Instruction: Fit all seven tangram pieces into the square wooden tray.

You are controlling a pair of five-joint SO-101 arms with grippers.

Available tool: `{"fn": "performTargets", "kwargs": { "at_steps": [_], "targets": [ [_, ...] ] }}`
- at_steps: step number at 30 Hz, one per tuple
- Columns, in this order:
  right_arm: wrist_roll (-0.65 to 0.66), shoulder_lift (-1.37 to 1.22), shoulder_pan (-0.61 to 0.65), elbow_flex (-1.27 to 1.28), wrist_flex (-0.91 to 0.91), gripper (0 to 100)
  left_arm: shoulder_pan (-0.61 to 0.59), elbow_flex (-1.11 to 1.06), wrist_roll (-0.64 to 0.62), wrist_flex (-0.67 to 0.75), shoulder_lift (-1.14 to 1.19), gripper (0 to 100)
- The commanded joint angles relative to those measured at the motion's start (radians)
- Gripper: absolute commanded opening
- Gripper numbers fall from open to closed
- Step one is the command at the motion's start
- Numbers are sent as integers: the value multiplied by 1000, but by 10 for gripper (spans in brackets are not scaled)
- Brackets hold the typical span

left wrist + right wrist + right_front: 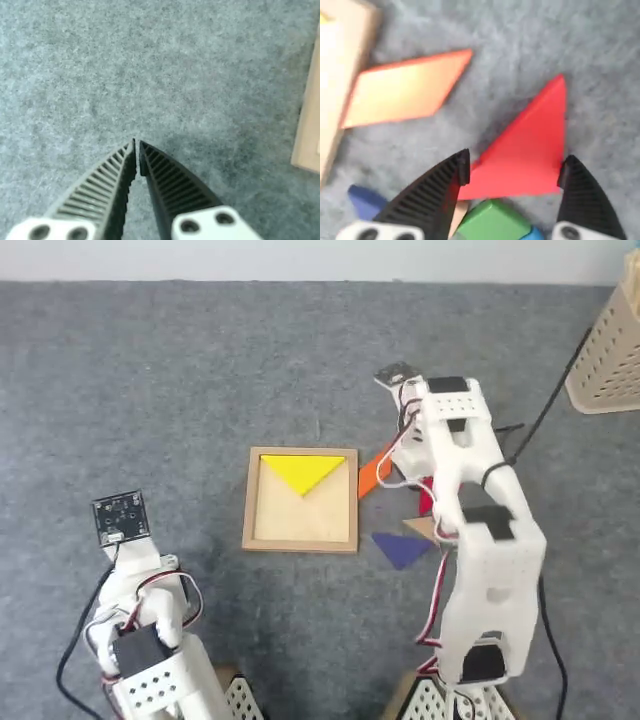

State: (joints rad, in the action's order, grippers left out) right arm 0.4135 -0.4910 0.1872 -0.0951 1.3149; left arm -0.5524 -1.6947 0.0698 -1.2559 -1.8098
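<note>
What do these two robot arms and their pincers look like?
The left arm and right arm are blocky white shells with black motor blocks set in, and thin black, red and white cables looping along them. The left gripper and right gripper have ribbed black fingers tapering to points, on white mounts with screw holes.

The high camera looked steeply down on the grey carpet from the arms' side. The left wrist camera sat low, facing along the left gripper; the pale edge there was probably the tray. The right wrist camera hung close over the red triangle and orange piece, which the high view shared.
</note>
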Motion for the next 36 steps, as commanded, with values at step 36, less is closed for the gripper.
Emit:
{"fn": "performTargets", "kwargs": {
  "at_steps": [36],
  "targets": [
    [-364, 8, -35, 107, -127, 340, 2, 8, -9, -3, -3, 13]
  ]
}}
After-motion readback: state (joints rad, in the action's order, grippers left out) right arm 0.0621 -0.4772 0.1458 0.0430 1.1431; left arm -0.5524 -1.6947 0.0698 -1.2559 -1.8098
